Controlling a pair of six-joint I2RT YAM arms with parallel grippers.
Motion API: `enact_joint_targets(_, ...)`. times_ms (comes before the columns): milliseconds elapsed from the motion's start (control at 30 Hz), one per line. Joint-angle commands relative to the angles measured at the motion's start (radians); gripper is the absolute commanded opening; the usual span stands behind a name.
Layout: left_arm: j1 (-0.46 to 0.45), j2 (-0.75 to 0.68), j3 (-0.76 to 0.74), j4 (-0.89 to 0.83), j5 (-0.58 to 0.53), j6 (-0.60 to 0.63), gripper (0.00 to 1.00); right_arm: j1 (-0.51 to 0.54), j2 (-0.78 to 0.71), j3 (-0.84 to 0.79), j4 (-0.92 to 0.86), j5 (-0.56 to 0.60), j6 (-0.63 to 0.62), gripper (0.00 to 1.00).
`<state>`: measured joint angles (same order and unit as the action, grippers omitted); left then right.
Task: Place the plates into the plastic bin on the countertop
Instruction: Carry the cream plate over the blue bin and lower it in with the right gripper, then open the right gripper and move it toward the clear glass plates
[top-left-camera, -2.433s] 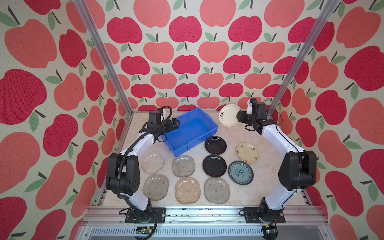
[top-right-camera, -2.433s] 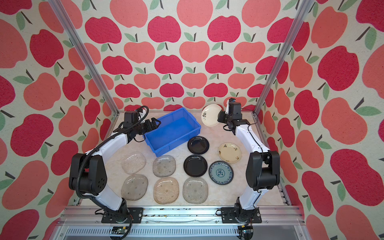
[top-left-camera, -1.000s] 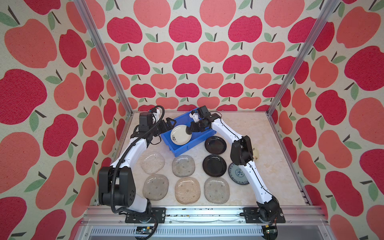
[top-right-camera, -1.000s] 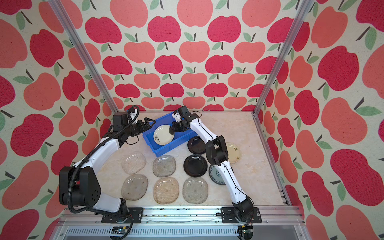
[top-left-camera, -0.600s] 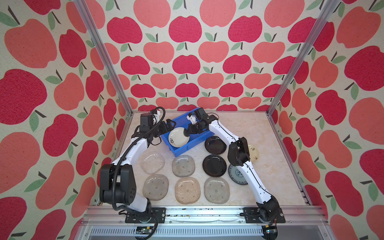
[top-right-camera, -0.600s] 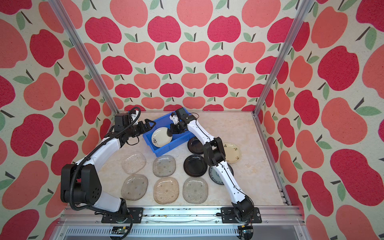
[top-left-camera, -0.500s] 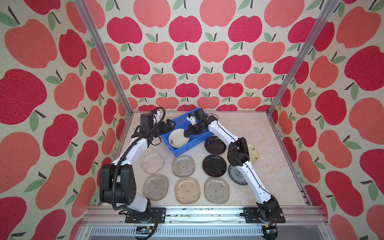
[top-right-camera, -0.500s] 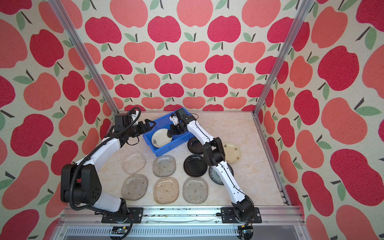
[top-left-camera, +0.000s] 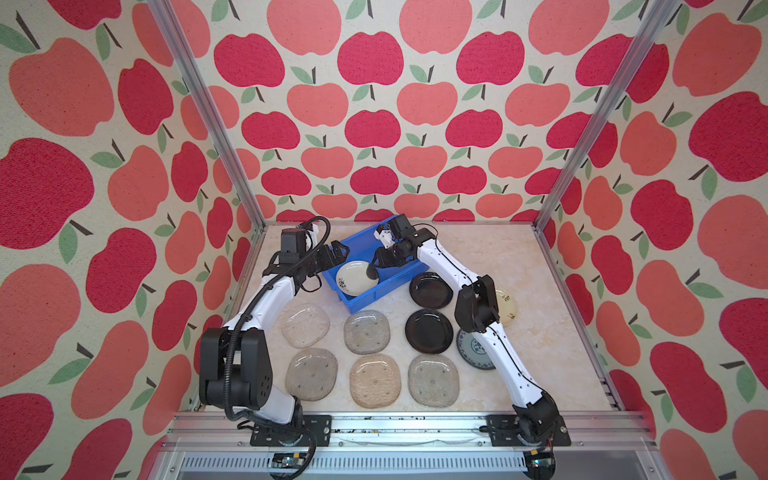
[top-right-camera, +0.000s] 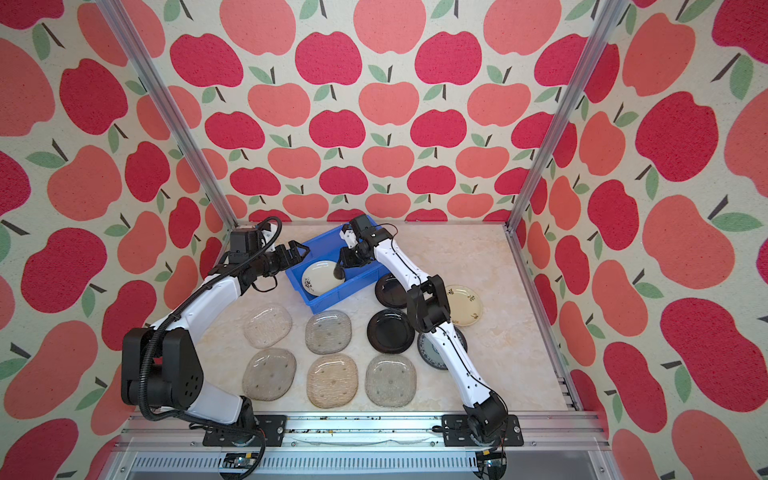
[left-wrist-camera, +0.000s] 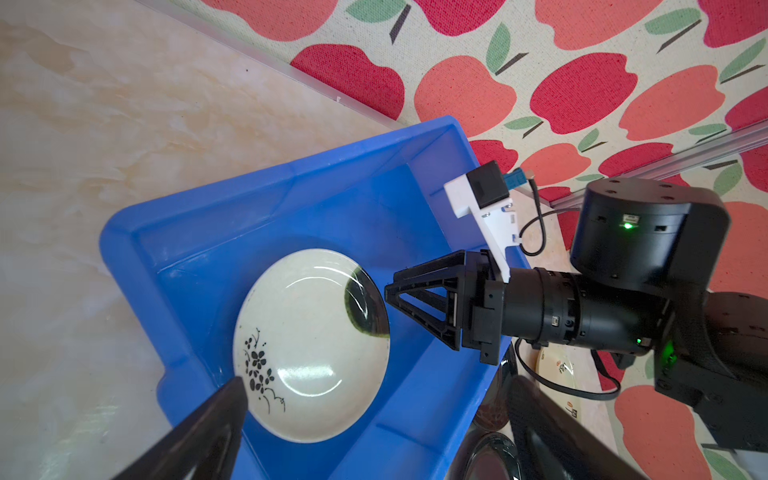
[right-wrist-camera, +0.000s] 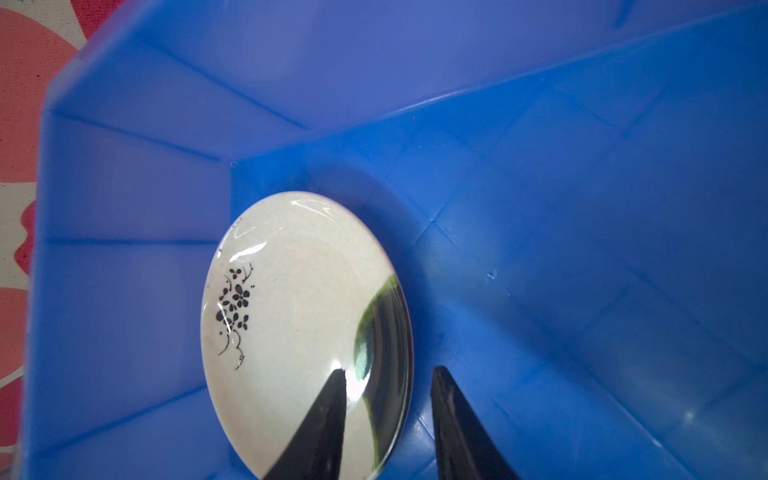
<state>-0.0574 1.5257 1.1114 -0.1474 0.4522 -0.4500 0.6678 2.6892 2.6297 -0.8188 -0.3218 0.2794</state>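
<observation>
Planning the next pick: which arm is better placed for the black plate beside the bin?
Right, probably: the black plate lies on its side of the bin; the left gripper is opposite.

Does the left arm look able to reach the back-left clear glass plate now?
Probably yes. The left gripper is open and empty beside the plastic bin, and the clear glass plate lies uncovered close beside that arm; nothing blocks it.

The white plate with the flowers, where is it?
In both top views the white plate lies in the blue bin, back and left of centre, beside the right gripper.
</observation>
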Motion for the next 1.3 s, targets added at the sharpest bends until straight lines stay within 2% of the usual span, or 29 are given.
enact_joint_targets(0,0.013,-0.031,-0.005,-0.069,-0.076,0.032,0.99,0.007,-0.153,-0.014,-0.033,0.118,-0.077,0.37)
enact_joint_targets(100,0.019,-0.074,-0.048,-0.066,-0.094,0.031,0.99,0.009,-0.303,-0.176,0.030,0.166,-0.107,0.37)
enact_joint_targets(233,0.029,-0.116,-0.084,-0.061,-0.098,0.025,0.99,0.013,-0.509,-0.437,0.128,0.161,-0.132,0.37)
enact_joint_targets(333,0.035,-0.123,-0.097,-0.053,-0.090,0.024,1.00,0.018,-0.600,-0.566,0.101,0.114,-0.141,0.37)
enact_joint_targets(433,0.037,-0.125,-0.107,-0.044,-0.090,0.023,1.00,0.043,-0.709,-0.770,0.139,0.077,-0.135,0.37)
enact_joint_targets(533,0.039,-0.124,-0.114,-0.031,-0.083,0.022,1.00,0.090,-0.799,-0.933,0.146,0.077,-0.147,0.45)
enact_joint_targets(667,0.041,-0.120,-0.104,-0.040,-0.070,0.028,1.00,0.127,-0.915,-1.082,0.076,0.110,-0.132,0.44)
enact_joint_targets(733,0.040,-0.126,-0.108,-0.040,-0.060,0.028,1.00,0.126,-1.007,-1.180,0.050,0.140,-0.103,0.42)
enact_joint_targets(1000,0.017,-0.117,-0.104,-0.029,-0.043,0.032,1.00,0.049,-1.323,-1.528,-0.054,0.123,0.011,0.38)
enact_joint_targets(1267,-0.047,-0.062,-0.087,-0.006,-0.056,0.027,1.00,0.029,-1.565,-1.799,-0.026,0.085,0.205,0.41)
